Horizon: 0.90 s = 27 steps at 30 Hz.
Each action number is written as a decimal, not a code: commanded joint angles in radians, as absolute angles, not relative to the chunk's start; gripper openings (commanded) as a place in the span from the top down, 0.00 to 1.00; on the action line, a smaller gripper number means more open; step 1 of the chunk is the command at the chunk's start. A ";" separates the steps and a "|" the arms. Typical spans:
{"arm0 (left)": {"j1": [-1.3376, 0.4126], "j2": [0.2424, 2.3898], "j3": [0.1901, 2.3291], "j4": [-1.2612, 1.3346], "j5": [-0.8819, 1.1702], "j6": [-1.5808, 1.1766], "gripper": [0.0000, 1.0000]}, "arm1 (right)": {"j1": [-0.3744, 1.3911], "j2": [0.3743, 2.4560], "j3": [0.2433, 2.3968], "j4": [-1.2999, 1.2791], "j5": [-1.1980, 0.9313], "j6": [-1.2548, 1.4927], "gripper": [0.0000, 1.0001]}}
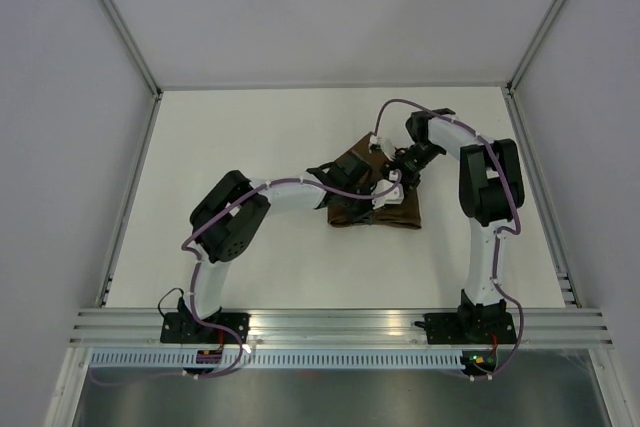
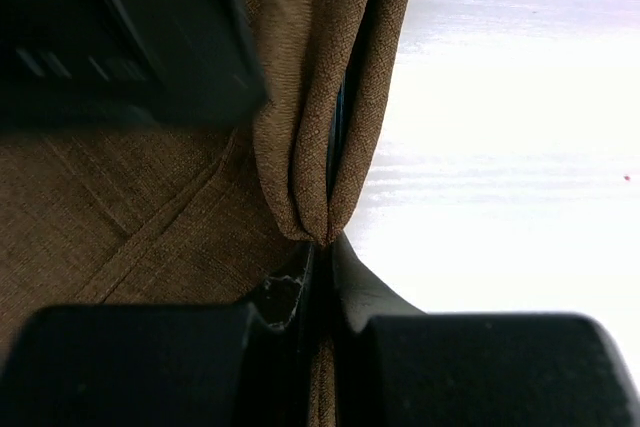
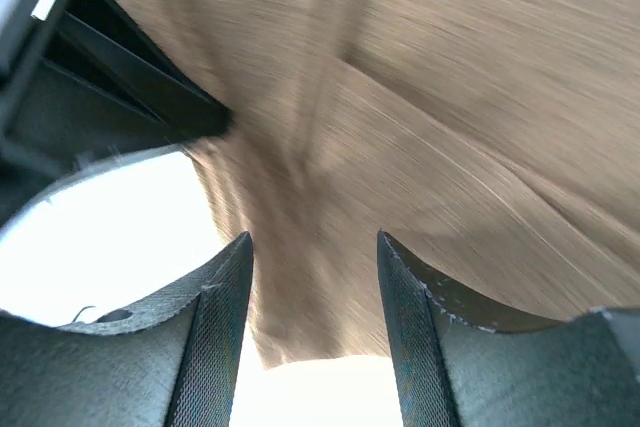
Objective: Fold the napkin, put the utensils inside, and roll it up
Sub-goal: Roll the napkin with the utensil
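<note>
- Jaws first: the left gripper is pressed together on a pinched-up fold of the napkin. Its left wrist view shows two layers of cloth running into the closed tips.
- Right gripper: the jaws stand well apart with nothing between them. I see brown cloth past the tips and the white surface near the bottom of the gap. This view is motion-blurred.
- Table: white and matte, walled on three sides, with both arm bases on the rail at the near edge.
- Left arm: it reaches right and forward from its base, and its wrist sits over the left part of the cloth.
- Right arm: it stands up from its base and bends back toward the left, bringing its wrist down at the far right corner of the cloth. The two grippers are close together.
- Napkin: dark brown woven fabric, right of the table's centre and between the two wrists. It lies bunched rather than flat, with the near edge on the table and a raised ridge where the left jaws grip it. I can see a diagonal crease on the flat part.
- Knife: only a thin dark teal sliver shows in the slit between the two pinched layers, just beyond the left fingertips. I cannot tell how it lies inside, and I cannot see the blade.
</note>
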<state>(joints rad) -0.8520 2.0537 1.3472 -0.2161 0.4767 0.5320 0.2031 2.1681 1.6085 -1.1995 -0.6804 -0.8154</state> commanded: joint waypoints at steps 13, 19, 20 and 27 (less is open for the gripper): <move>-0.657 2.296 1.641 -0.579 0.963 0.379 0.98 | 0.028 1.758 1.321 -0.788 -0.770 -0.833 0.41; -0.603 2.404 1.755 -0.636 1.112 0.316 0.98 | 0.086 1.533 1.053 -0.563 -0.703 -0.893 0.43; -0.598 2.413 1.762 -0.643 1.136 0.313 0.98 | 0.130 1.501 1.013 -0.523 -0.678 -0.894 0.42; -0.574 2.457 1.787 -0.664 1.183 0.296 0.98 | 0.382 1.319 0.733 -0.149 -0.414 -0.902 0.40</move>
<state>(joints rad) -0.5842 2.4268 1.7630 -0.6243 1.1389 0.3080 0.3218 1.3628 0.7830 -0.4129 -0.5190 -0.8654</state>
